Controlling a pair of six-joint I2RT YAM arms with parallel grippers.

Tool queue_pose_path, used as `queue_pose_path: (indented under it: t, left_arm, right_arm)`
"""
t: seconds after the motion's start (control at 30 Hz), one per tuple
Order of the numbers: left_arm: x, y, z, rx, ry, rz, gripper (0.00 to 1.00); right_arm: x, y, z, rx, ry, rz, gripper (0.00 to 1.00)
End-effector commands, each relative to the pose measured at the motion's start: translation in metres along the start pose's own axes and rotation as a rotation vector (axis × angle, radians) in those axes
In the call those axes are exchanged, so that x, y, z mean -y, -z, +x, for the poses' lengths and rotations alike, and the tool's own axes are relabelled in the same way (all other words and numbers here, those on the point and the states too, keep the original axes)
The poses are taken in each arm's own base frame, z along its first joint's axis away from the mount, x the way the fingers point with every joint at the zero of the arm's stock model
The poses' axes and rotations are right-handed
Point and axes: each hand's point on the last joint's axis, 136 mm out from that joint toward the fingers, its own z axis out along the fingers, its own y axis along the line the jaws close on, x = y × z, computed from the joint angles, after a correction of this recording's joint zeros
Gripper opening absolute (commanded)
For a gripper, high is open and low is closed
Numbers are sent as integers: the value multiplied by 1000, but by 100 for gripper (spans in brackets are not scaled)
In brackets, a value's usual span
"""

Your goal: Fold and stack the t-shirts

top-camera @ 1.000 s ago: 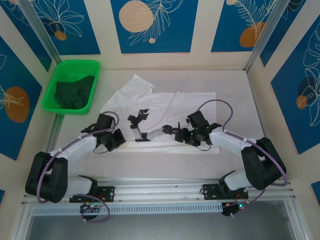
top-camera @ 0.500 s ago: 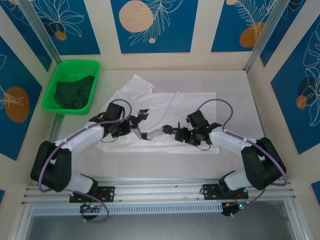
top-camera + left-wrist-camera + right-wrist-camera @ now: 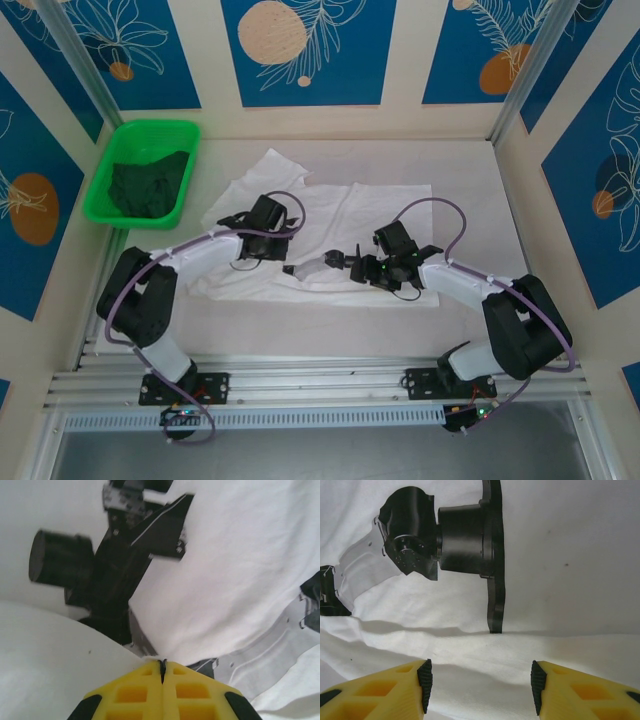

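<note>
Left claw (image 3: 162, 667) closed tight, right claw (image 3: 480, 680) parted, over white t-shirt (image 3: 240, 555).

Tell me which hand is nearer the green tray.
Left. The left hand is over the white t-shirt, to the right of the tray; the right hand is farther right on the same shirt.

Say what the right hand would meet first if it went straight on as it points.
Most likely the raised fold of the white cloth t-shirt, just ahead of the open right hand; the shirt's black print lies beyond. Depth is unclear.
</note>
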Motion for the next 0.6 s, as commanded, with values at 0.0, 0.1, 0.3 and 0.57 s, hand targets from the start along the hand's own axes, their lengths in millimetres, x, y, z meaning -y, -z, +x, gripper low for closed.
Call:
queue_pose_path:
  t: [0.0,0.1,0.3,0.57]
  left_arm:
    - [0,-1,-7,-5,-83,-59,24]
    - [-10,3,-13,8,-63,-134,52]
    - [-61,60,-23,158,107,-377,86]
    - [-86,74,20,106,352,-191,63]
  right_arm:
    - [-2,2,-4,20,2,6,57]
    - [1,4,-4,26,-8,18,58]
    - [32,29,-4,89,-135,129,62]
    - [83,52,5,92,-355,139,56]
